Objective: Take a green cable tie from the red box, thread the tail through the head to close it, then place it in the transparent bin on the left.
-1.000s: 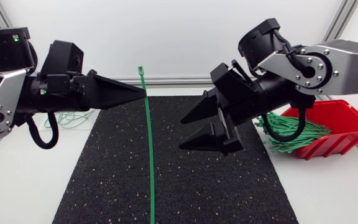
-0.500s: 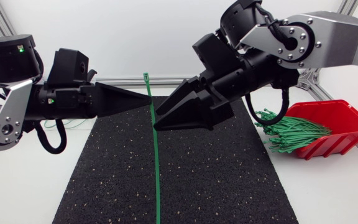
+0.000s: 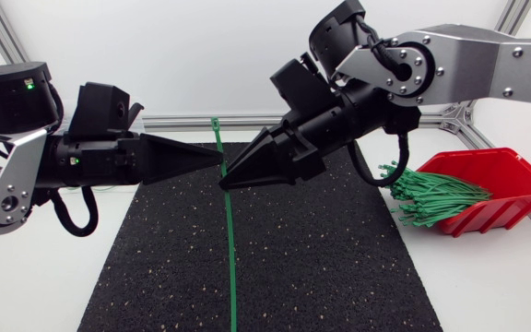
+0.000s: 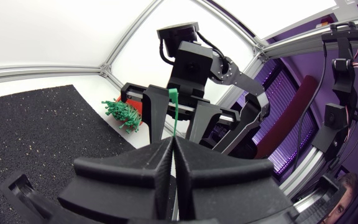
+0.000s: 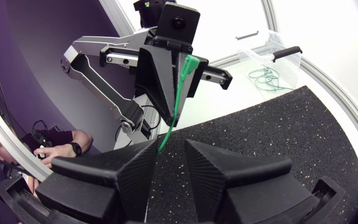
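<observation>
The black mat (image 3: 339,277) lies under your arms, red box (image 3: 510,180) at its right. Your left gripper (image 3: 218,153) squeezes a long, thin, straight green cable tie (image 3: 230,240) over the mat; your right gripper (image 3: 227,181) has its fingers a little apart around it
</observation>
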Controlling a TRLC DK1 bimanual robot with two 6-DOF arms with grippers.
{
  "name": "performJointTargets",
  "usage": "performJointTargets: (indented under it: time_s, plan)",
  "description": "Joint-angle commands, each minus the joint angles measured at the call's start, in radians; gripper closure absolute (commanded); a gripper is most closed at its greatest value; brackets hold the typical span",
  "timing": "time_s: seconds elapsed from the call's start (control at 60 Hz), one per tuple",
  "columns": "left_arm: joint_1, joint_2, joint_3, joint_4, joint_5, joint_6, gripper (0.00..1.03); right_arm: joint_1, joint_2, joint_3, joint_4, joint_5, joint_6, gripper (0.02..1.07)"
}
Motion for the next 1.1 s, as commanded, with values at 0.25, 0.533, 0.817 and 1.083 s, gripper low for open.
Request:
performJointTargets:
  time_s: [0.25, 0.533, 0.817, 1.083]
  plan:
    - [0.008, -0.022, -0.027, 0.016, 0.0, 0.034, 0.99, -0.007, -0.002, -0.012, 0.017, -0.034, 0.038, 1.01]
    - [0.012, -0.022, -0.015, 0.016, -0.002, 0.034, 0.85, -0.01, -0.016, -0.035, 0.018, -0.034, 0.026, 1.01]
    - [0.015, -0.022, 0.005, 0.022, -0.018, 0.029, 0.77, -0.009, -0.017, -0.047, 0.018, -0.034, 0.018, 1.01]
    - [0.001, -0.022, 0.008, 0.055, -0.028, 0.001, 0.77, -0.007, -0.016, -0.053, 0.023, -0.034, 0.02, 1.01]
